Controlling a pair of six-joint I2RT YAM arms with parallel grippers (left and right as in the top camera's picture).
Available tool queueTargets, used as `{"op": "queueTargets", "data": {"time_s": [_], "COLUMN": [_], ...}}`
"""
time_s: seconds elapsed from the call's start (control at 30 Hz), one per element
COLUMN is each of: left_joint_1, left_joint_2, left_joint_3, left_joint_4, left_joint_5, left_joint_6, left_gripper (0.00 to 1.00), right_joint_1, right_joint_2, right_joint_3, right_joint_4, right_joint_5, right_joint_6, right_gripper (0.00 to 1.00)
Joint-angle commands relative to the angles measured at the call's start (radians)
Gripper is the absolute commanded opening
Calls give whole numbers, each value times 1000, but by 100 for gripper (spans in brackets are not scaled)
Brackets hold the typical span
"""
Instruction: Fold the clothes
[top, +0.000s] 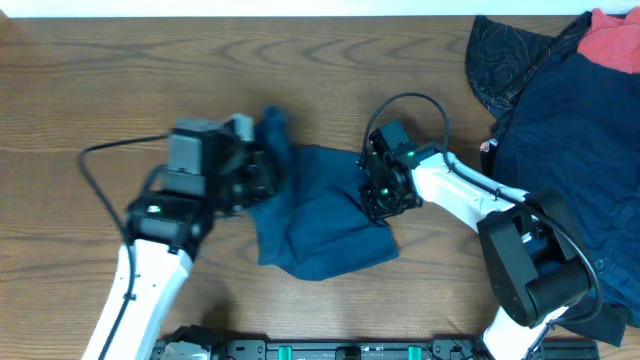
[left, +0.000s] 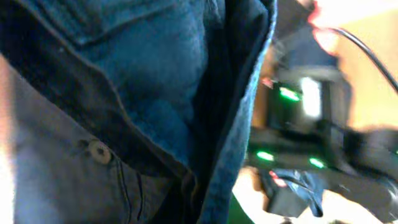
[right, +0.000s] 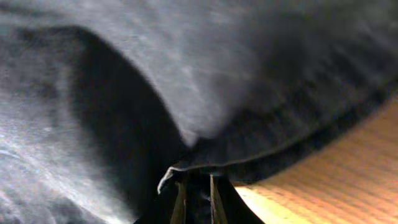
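A dark navy denim garment (top: 320, 215) lies crumpled mid-table between both arms. My left gripper (top: 262, 165) is at its left edge, where the cloth bunches up over it; the left wrist view is filled with the denim (left: 155, 93), a button (left: 98, 151) on it, and the fingers are hidden. My right gripper (top: 380, 192) is at the garment's right edge; in the right wrist view its fingers (right: 199, 196) are part open at a fold of the denim (right: 186, 74). A pile of navy clothes (top: 570, 130) with a black patterned piece (top: 505, 55) and a coral-red one (top: 615, 40) lies at the far right.
The wooden table (top: 90, 70) shows bare to the left and front left. The right arm's base (top: 535, 265) stands beside the pile. A dark rail (top: 330, 350) runs along the front edge. The right arm (left: 311, 130) with green lights shows in the left wrist view.
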Motion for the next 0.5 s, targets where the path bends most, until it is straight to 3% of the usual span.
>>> {"op": "queueTargets", "data": {"time_s": [0.0, 0.13, 0.3, 0.47], "left_joint_1": [-119, -230, -308, -340], "left_joint_2": [30, 97, 206, 292], "left_joint_3": [19, 19, 19, 19], "left_joint_4": [38, 24, 69, 178], "left_joint_5": [-25, -124, -137, -137], "left_joint_6": [-79, -81, -98, -130], "left_gripper": [6, 6, 6, 6], "right_joint_1": [19, 16, 14, 11], "right_joint_2": [33, 33, 33, 26], "right_joint_3": [-39, -39, -39, -35], "right_joint_4": [-6, -12, -31, -91], "right_joint_5": [19, 19, 31, 100], "right_joint_6": [28, 45, 47, 103], "right_gripper": [13, 11, 11, 2]}}
